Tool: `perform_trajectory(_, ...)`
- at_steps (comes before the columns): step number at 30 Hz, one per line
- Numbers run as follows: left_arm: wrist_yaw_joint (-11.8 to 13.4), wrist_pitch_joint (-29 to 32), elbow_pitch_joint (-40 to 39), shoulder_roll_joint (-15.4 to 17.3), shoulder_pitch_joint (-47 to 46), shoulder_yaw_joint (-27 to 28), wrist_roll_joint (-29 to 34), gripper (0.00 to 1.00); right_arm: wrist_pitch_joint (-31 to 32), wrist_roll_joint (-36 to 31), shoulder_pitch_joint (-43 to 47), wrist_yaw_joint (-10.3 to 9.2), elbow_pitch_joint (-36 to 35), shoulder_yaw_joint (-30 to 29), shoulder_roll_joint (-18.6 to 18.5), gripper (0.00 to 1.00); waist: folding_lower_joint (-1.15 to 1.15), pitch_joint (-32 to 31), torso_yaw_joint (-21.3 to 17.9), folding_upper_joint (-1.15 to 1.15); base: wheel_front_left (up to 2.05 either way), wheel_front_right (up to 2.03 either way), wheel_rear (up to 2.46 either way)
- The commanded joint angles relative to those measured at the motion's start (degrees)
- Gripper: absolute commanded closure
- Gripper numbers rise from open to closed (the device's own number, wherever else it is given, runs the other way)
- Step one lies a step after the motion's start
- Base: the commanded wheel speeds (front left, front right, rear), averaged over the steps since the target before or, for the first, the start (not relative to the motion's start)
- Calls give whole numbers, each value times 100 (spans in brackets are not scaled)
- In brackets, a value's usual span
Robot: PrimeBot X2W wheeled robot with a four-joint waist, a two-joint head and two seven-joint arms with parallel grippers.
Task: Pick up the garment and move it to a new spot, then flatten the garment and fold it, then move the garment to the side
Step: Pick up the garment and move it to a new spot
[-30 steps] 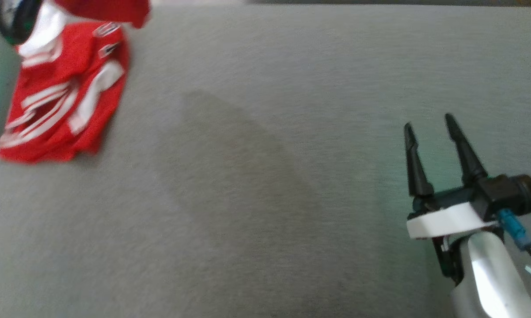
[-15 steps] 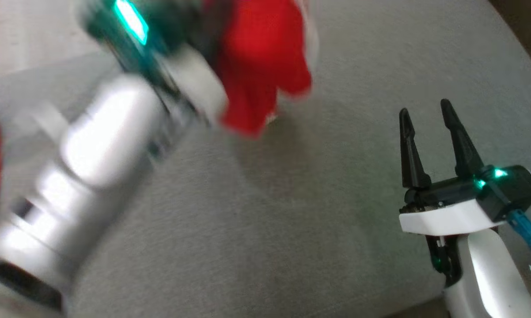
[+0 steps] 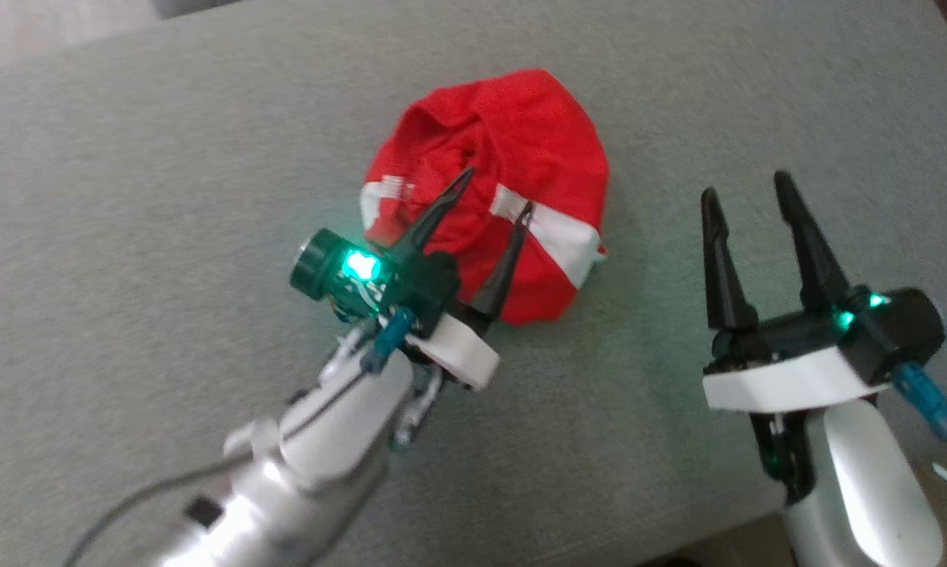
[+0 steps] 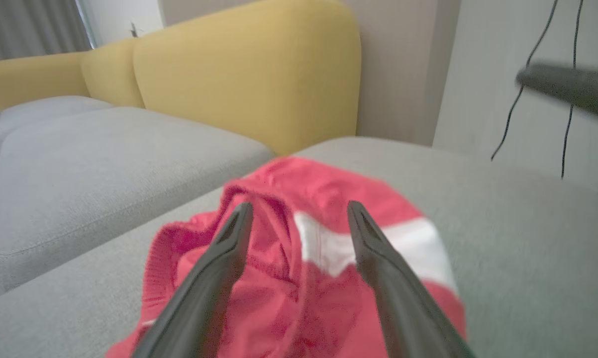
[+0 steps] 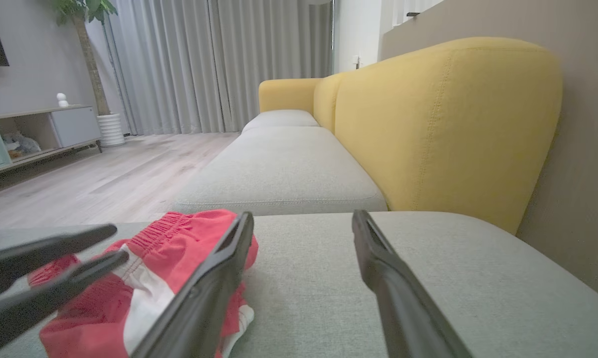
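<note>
**Left tool** (image 3: 498, 187): it is hovering with its fingers spread apart and is gripping nothing. Its tips are pointing over the near half of the garment; whether they are touching the cloth cannot be told.

**Right tool** (image 3: 744, 184): it is also standing with its fingers apart and holding nothing, just to the right of the garment and clear of it.

**Garment** (image 3: 521, 134): red with white stripes, it is lying in a crumpled, rounded heap on the grey sofa seat (image 3: 166, 197), towards the far middle.

**Progress, as judged:** with the garment resting on the seat and neither tool gripping it, the placing step is looking finished or nearly so. Flattening is not yet showing, as the cloth is bunching in folds. Folding and moving it aside are both outstanding.
</note>
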Motion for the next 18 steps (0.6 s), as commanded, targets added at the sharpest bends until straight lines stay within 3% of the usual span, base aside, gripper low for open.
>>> perform_trajectory(1,117,-42,-361,16,221,324,79,0,4,-25,71,-4,-139,106,21,0,-1,-292,319,0,0,0,0)
perform_trajectory(10,461,-45,-2320,147,2617,2121,619,0,4,-327,729,-4,165,-278,21,0,-1,-1138,1285,0,0,0,0)
perform_trajectory(18,282,-45,-3389,-113,4264,3495,1165,0,4,-273,1418,-4,102,-376,21,0,-1,-1733,1888,0,0,0,0)
